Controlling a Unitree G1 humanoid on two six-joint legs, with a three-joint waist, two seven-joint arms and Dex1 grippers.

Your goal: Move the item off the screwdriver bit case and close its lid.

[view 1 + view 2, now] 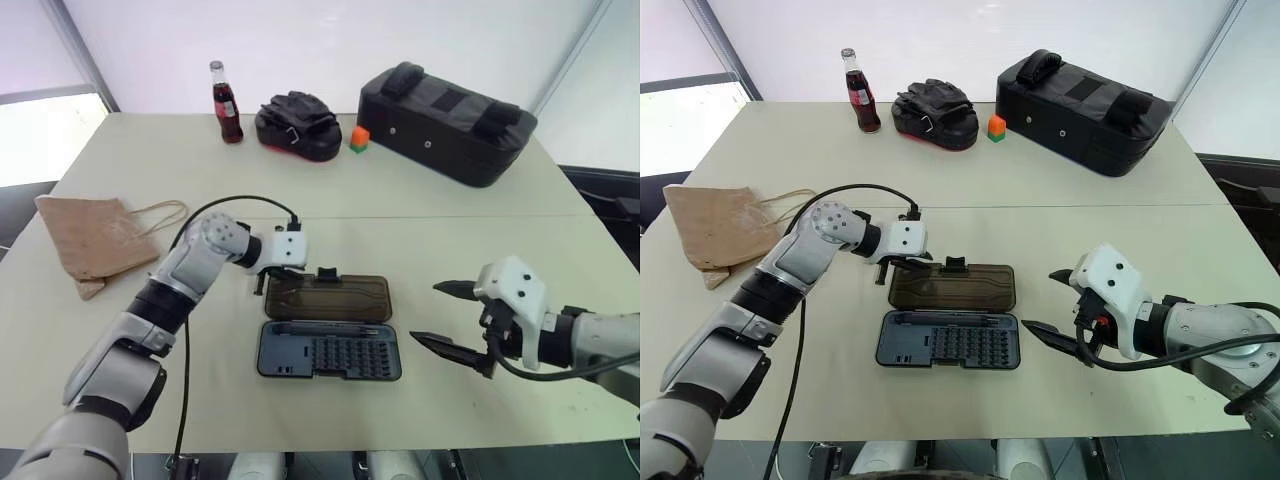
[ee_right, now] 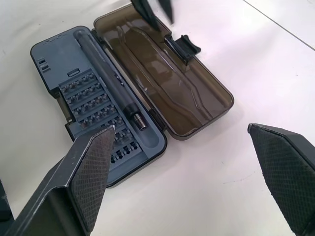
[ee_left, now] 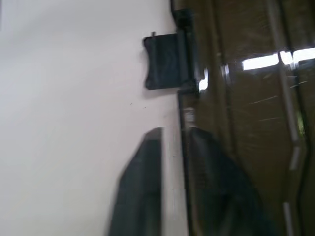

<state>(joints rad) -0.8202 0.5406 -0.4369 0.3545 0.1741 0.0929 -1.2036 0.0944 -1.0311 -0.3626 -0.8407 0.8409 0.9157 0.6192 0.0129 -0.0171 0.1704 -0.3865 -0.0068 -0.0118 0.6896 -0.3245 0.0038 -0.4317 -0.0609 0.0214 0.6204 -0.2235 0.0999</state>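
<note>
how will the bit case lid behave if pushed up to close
The smoky lid looks like thin rigid plastic, probably light and stiff. It lies flat, hinged to the tray; both may slide on the smooth table.

The screwdriver bit case lid [image 1: 330, 298] is glossy, translucent smoky-brown plastic; its base [image 1: 330, 355] is matt dark grey plastic. The worktop [image 1: 450, 220] is smooth, matt beige. The right gripper [image 2: 181, 129] has jaws with rough, cross-hatched black pads [image 2: 93, 167].

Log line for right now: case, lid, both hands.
case: open, nothing on it | lid: flat on table | left hand: barely open, astride lid edge | right hand: open, apart, right of case
</note>
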